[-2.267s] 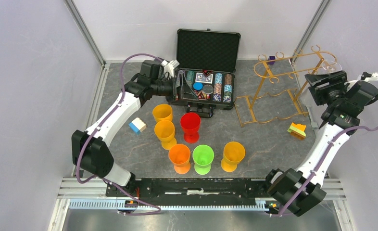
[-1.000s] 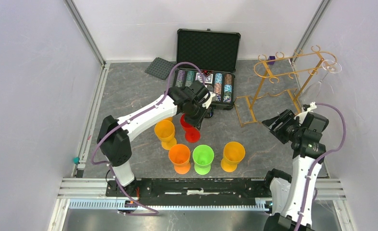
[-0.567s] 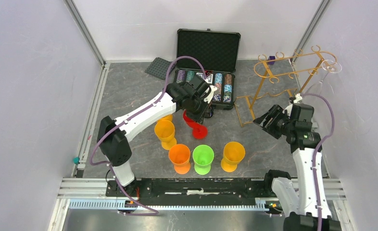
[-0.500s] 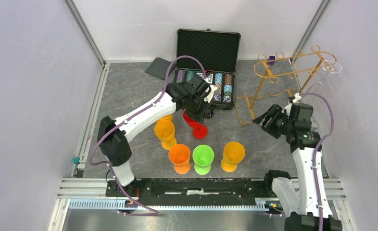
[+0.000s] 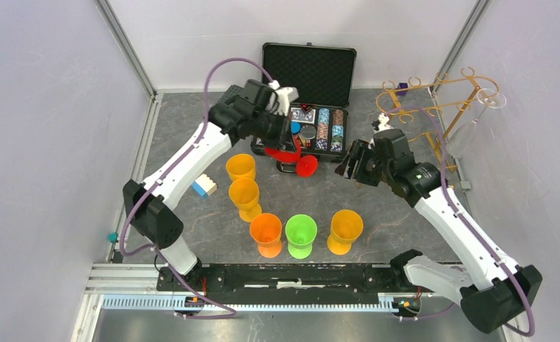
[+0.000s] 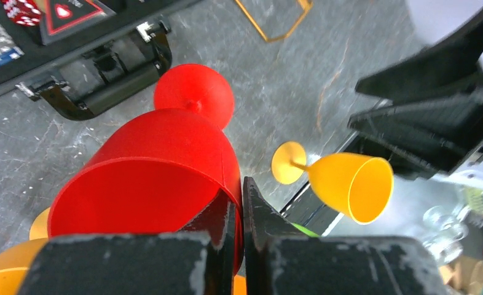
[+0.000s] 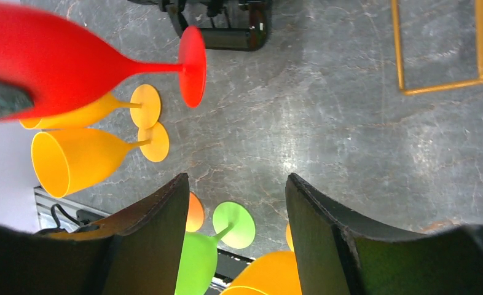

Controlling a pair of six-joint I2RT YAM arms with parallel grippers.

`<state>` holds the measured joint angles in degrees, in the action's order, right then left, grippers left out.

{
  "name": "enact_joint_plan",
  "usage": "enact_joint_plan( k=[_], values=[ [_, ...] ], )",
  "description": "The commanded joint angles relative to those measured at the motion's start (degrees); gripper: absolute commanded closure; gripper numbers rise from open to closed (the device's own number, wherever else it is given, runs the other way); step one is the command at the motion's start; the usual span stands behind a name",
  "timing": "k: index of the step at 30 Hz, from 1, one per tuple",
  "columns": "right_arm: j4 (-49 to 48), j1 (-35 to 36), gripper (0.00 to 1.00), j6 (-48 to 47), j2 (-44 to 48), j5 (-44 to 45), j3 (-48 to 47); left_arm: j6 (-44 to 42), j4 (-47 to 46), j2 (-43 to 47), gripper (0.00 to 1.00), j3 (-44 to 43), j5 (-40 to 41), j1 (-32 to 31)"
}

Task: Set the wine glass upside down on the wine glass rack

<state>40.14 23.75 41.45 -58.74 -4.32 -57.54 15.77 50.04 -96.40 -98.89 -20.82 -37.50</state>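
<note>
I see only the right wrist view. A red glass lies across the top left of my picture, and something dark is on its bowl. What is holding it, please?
Observer: The left gripper. Its fingers are shut on the rim of the red glass, one inside the bowl and one outside.
Operator: I see only a gold frame on the floor. Where does the rack stand?
Observer: In the top view, the wine glass rack rises behind your right gripper and to its right.
Operator: Is the rack free?
Observer: Not wholly. A clear glass hangs foot up at its right end.
</note>
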Motion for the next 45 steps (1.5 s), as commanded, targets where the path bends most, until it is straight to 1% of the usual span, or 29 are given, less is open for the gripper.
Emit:
enact_joint_plan(
  k=[1,5,8,12,17,21,24,28,37,41,45],
  values=[
    [0.08,6.1,0.36,0.65,-2.59,8.72,-6.45,9.86,-10.47,4.64,0.98,3.46,-13.88,6.64],
    [0.37,10.51,0.36,0.38,-4.89,11.35,-9.35,16.03,-18.04,6.86,0.98,7.61,-19.47,11.37],
    [-0.66,12.63,0.36,0.24,-6.14,12.56,-10.73,19.08,-22.0,8.09,0.98,9.97,-22.73,13.09],
    [-2.65,13.82,0.37,0.6,-7.28,13.02,-11.69,20.03,-25.46,9.13,0.98,11.87,-26.04,13.68],
    [-6.76,13.96,0.39,2.7,-7.11,13.5,-10.08,22.54,-31.33,10.83,0.98,15.34,-29.84,13.6],
    [-6.45,13.91,0.42,3.06,-7.95,14.52,-10.58,25.5,-36.05,11.84,0.98,17.72,-31.93,13.66],
    [-5.32,14.0,0.46,2.98,-8.3,15.65,-11.21,25.85,-36.79,12.17,0.98,18.12,-32.44,13.67],
    [-5.16,13.96,0.55,2.56,-8.08,17.4,-11.36,26.71,-38.43,12.37,0.98,18.82,-33.6,13.65],
    [-6.87,13.92,0.63,1.77,-8.33,17.73,-10.61,30.97,-45.52,13.08,0.98,23.04,-36.79,13.5],
    [-6.57,13.89,0.72,0.97,-8.51,18.75,-11.06,31.04,-45.91,13.51,0.98,23.74,-37.01,13.53],
    [-6.52,13.87,0.89,0.35,-8.67,18.96,-11.36,30.99,-46.01,13.44,0.98,23.91,-37.04,13.55]
  ],
)
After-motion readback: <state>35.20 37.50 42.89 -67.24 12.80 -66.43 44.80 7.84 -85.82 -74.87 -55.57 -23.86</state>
